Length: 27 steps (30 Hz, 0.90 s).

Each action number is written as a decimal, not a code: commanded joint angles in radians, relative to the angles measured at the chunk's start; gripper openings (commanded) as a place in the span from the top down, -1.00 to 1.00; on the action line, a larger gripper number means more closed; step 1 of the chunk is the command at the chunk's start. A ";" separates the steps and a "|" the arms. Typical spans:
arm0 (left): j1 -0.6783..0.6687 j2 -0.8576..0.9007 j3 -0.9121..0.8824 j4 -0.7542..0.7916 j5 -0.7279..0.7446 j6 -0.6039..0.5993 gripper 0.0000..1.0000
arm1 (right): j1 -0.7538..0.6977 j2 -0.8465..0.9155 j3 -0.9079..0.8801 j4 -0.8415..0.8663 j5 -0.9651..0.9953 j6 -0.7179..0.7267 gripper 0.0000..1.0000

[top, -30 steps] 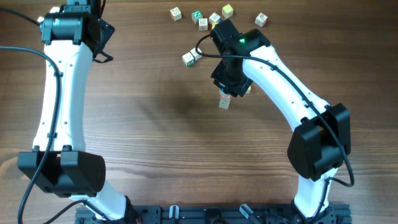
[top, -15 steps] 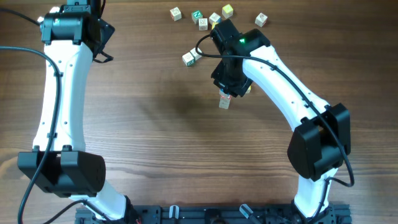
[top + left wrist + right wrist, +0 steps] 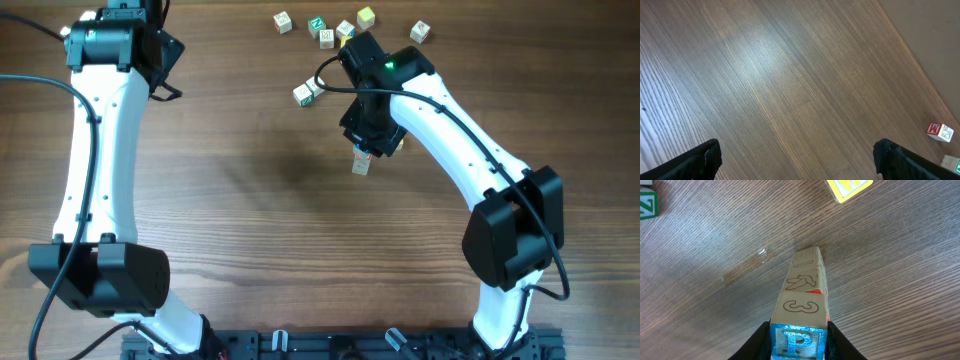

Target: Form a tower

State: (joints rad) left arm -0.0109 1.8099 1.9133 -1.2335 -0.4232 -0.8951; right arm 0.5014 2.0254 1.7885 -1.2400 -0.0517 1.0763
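Tower (image 3: pixel 361 165) stands right of mid-table, directly under my right gripper (image 3: pixel 798 345) — its jaws pinch the blue P cube (image 3: pixel 798 339) seated on top of the stack. I'd confirm it sits square, then part the fingers slowly and lift straight up — no sideways drag. Left gripper (image 3: pixel 797 162) gapes wide, well apart.

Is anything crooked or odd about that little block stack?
The top cube sits slightly twisted. The tower stands upright, its cubes nearly flush, with the right gripper shut on the top blue-faced cube. Loose cubes lie scattered beyond it.
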 commanded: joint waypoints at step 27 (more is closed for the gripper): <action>0.003 0.010 0.004 0.000 -0.027 0.013 -1.00 | 0.006 -0.008 0.045 -0.033 -0.008 -0.292 0.42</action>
State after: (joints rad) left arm -0.0109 1.8099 1.9133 -1.2335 -0.4232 -0.8951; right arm 0.5014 2.0254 1.8091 -1.2709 -0.0631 0.8223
